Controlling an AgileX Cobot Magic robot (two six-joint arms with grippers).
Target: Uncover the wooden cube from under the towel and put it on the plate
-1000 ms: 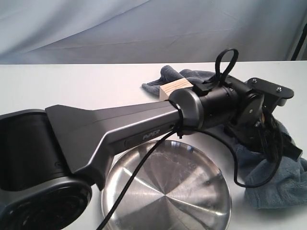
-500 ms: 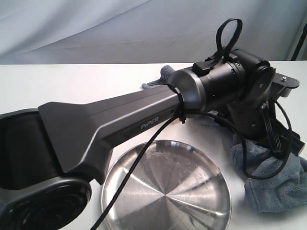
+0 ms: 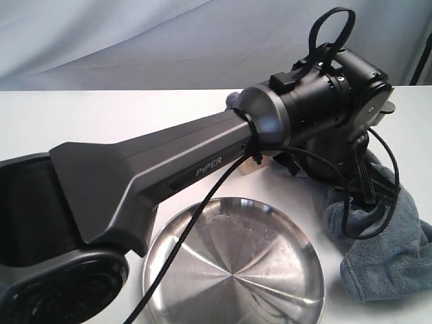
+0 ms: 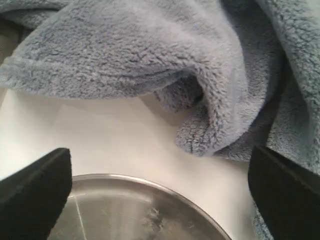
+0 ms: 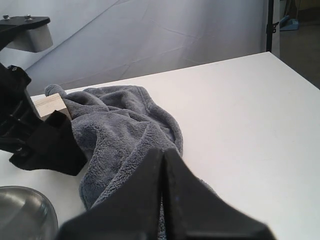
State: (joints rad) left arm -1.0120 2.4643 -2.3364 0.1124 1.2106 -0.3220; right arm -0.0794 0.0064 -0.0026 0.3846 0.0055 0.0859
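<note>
The blue-grey towel (image 5: 120, 130) lies bunched on the white table, and its folds (image 4: 165, 65) fill the upper part of the left wrist view. Beside the towel a corner of the pale wooden cube (image 5: 49, 105) shows uncovered. In the exterior view my left arm hides nearly all of it. My left gripper (image 4: 160, 200) is open wide, over the plate's (image 4: 125, 210) far rim and just short of the towel. My right gripper (image 5: 162, 165) is shut, its tips empty, high above the towel. The steel plate (image 3: 233, 270) sits empty in front.
My left arm's grey link (image 3: 169, 175) and black wrist (image 3: 331, 94) cross the middle of the exterior view, with cables hanging over the plate. A pale backdrop sheet (image 3: 202, 40) hangs behind the table. Bare table (image 5: 250, 115) stretches beside the towel.
My left wrist has risen and swung across, now covering the cube that showed above the arm a second ago. The towel's right heap has shifted slightly.
</note>
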